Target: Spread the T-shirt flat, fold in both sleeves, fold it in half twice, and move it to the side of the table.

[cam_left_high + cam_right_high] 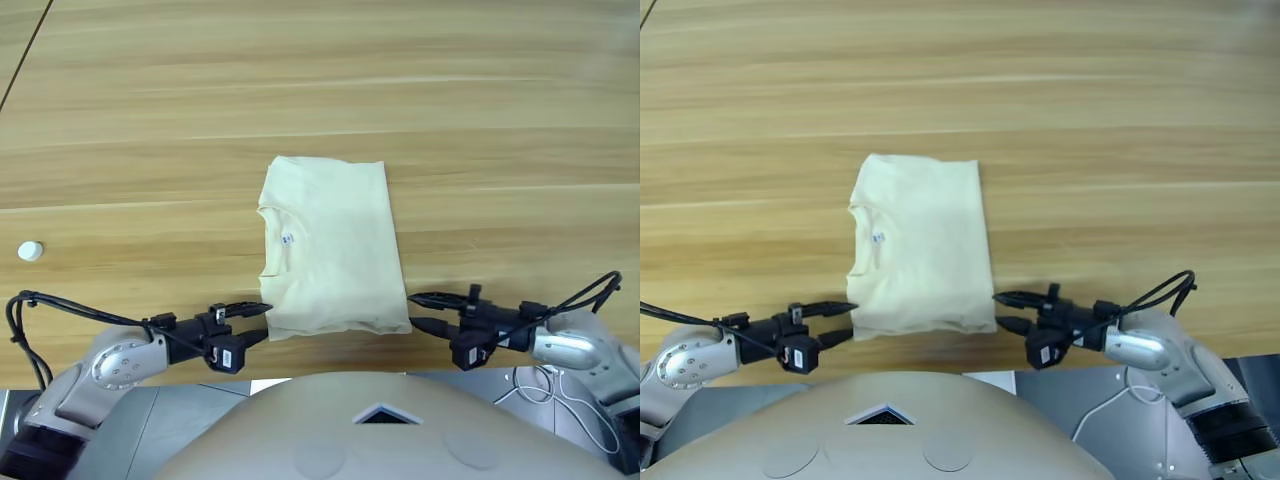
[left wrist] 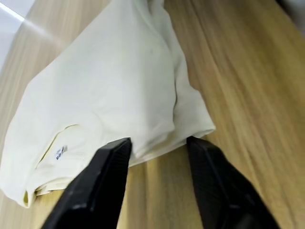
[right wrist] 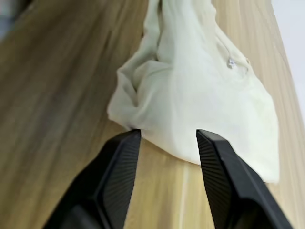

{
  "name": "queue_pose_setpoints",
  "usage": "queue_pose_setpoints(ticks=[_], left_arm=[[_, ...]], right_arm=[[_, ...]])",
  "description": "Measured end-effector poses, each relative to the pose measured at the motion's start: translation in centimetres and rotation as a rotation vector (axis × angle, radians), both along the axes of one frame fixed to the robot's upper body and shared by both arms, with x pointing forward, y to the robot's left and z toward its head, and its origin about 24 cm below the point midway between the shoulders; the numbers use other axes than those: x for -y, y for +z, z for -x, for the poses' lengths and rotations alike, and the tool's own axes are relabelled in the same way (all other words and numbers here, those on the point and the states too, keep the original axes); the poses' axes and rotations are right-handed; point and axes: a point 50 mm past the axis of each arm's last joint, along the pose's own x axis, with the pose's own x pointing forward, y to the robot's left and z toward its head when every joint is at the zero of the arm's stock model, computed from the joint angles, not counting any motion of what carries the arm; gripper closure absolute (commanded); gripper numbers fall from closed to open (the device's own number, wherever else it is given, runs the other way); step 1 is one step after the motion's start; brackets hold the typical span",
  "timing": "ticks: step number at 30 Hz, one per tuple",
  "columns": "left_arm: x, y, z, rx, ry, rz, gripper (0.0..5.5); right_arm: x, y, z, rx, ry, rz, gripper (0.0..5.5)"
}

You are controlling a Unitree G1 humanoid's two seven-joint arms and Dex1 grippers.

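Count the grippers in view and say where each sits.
2: left gripper open beside the T-shirt, at its near left corner; right gripper open at its near right corner.

There's a little white round thing [image 1: 30, 250], can't tell what exactly, sitting on the light wood-grain bench [image 1: 480, 120] way over on the left side.

T-shirt [image 1: 330, 250] is a pale buttery yellow, plain all over, with a tiny white neck label [image 1: 288, 239] that has a speck of blue on it. Table [image 1: 320, 90] is light honey wood with long darker grain streaks running across. Left gripper [image 1: 266, 321] and right gripper [image 1: 412, 310] are both matte black, and the right one's fingers [image 3: 119, 176] have fine ribbed lines. The little round cap [image 1: 30, 250] is white.
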Motion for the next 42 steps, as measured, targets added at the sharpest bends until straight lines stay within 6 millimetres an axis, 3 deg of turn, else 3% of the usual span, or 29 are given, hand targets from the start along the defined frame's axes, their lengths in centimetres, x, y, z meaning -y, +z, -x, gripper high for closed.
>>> queue_pose_setpoints(ticks=[9,14,25,31,35,42], left_arm=[[0.7,-0.7,0.0,-0.05,-0.042,0.02,5.48],[1.3,-0.9,0.1,-0.062,-0.074,0.038,5.48],[1.6,-1.0,0.3,-0.067,-0.086,0.052,5.5],[1.5,-1.0,0.3,-0.072,-0.069,0.066,5.5],[1.4,-0.5,0.6,-0.099,-0.023,0.146,5.5],[1.4,0.3,2.2,-0.169,0.074,0.294,5.5]], right_arm=[[0.2,0.2,0.4,-0.018,-0.002,-0.001,3.35],[0.2,-0.2,0.5,-0.043,0.002,0.006,3.35],[-0.5,-0.7,-0.2,-0.078,0.039,-0.02,5.37],[-0.4,-0.4,-0.5,-0.053,0.018,-0.038,5.43],[-1.1,1.0,0.2,-0.06,-0.027,-0.184,5.43],[0.7,0.8,2.5,-0.151,-0.196,-0.226,5.43]])
